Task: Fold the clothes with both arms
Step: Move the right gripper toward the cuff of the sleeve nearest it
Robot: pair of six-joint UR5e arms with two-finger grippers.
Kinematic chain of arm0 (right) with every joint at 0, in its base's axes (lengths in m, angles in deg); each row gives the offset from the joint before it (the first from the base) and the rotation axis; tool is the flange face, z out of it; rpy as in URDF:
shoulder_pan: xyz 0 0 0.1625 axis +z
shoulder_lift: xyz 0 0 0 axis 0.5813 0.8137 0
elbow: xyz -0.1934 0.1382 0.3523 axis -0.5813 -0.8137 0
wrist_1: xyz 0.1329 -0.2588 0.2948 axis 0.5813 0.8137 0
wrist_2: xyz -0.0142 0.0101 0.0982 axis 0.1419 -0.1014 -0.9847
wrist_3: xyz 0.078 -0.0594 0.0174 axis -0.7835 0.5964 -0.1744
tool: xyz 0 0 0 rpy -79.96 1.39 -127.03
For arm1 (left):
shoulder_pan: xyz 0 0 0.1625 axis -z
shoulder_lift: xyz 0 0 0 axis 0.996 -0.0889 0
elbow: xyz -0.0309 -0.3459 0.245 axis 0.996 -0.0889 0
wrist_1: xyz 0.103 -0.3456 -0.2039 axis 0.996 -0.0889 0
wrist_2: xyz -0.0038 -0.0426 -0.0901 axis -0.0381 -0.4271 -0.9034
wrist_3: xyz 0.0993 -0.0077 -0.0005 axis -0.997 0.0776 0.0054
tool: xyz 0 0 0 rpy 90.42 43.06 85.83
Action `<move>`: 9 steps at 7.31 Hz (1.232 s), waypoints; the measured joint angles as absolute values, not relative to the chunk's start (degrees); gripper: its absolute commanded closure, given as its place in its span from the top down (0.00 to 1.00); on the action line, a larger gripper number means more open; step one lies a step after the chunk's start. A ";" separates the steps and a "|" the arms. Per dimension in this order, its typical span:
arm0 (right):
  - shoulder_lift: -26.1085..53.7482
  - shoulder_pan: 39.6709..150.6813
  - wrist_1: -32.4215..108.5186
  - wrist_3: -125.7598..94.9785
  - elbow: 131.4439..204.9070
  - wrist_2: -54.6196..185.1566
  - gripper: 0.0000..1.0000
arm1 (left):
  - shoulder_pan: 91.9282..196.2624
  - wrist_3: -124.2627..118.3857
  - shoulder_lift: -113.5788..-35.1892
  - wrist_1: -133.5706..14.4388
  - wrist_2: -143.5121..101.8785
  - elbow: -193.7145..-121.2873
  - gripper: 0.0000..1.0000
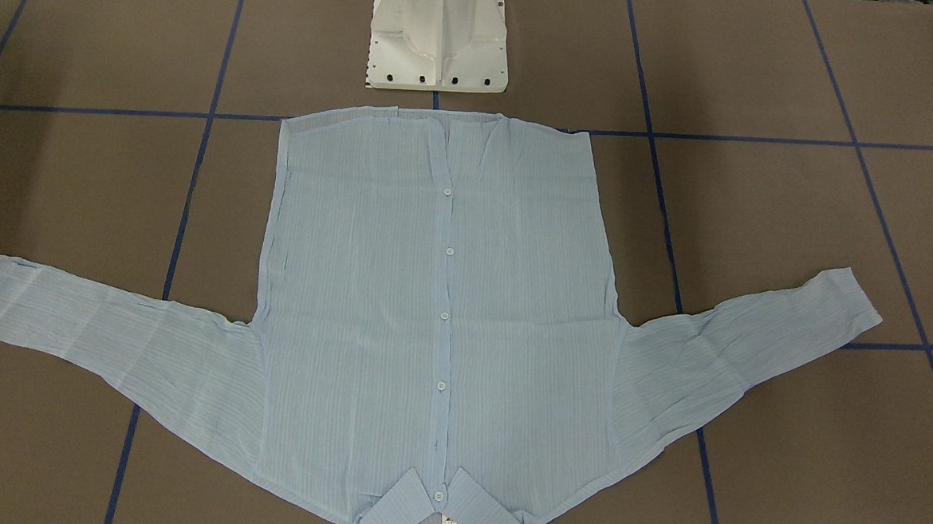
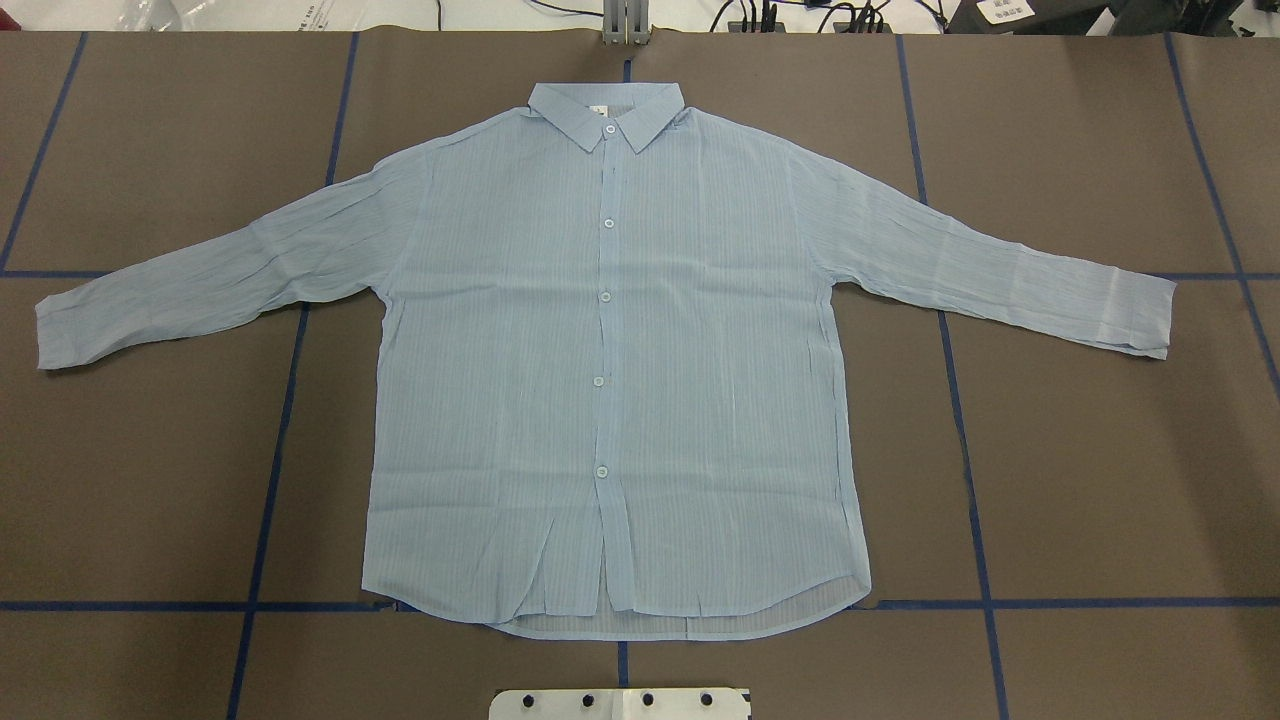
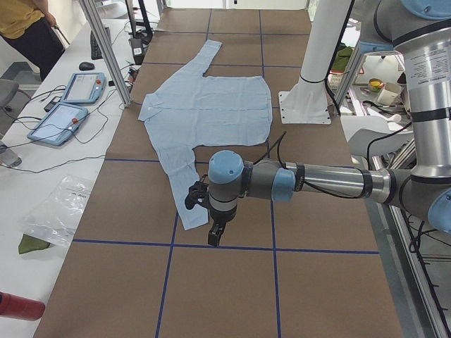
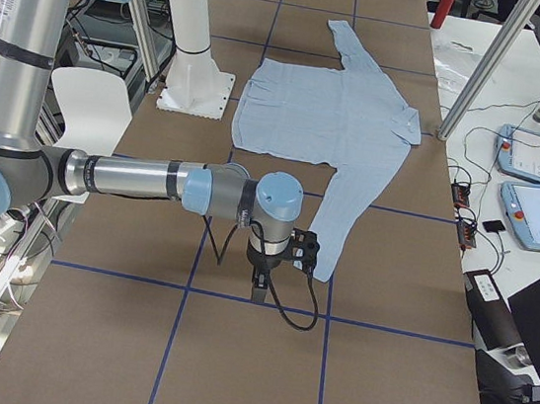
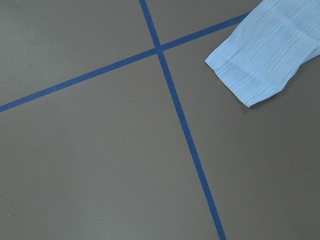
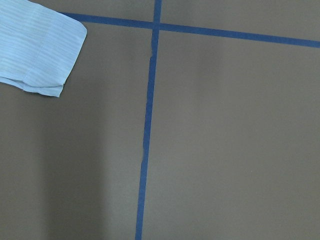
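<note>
Light-blue button-up shirt point(image 2: 610, 380) flat on bench point(image 2: 1100, 480); left gripper point(image 3: 214, 237) and right gripper point(image 4: 259, 286) seen sidelong only, jaws' state cannot be told.

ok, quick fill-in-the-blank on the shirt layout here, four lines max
The shirt lies with its collar pointing ____ from the base. Its front is ____ shut. The tape on the table is ____. Each wrist view shows one ____ of the shirt.
Missing: away; buttoned; blue; cuff

Left gripper point(image 3: 214, 238) & right gripper point(image 4: 258, 289) showed only in side views, too small to tell how jaws stood, & the collar point(image 1: 485, 512) of the shirt point(image 1: 432, 308) was cut by the front view's bottom edge.
</note>
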State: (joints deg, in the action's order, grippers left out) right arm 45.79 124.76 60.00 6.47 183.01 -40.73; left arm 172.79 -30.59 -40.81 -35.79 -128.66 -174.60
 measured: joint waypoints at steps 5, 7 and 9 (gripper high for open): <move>43.61 124.75 59.92 6.30 183.39 -40.90 1.00 | 173.03 -30.54 -41.05 -37.95 -128.68 -178.39 1.00; 40.13 124.75 59.87 6.48 185.28 -40.97 1.00 | 173.20 -30.09 -41.84 -42.85 -128.40 -179.38 1.00; 36.53 124.77 59.58 5.57 188.20 -40.90 1.00 | 173.63 -26.51 -45.61 -48.73 -125.12 -179.12 1.00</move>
State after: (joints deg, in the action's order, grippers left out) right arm 36.53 124.77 59.58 5.57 188.20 -40.90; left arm 173.63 -26.51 -45.61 -48.73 -125.12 -179.12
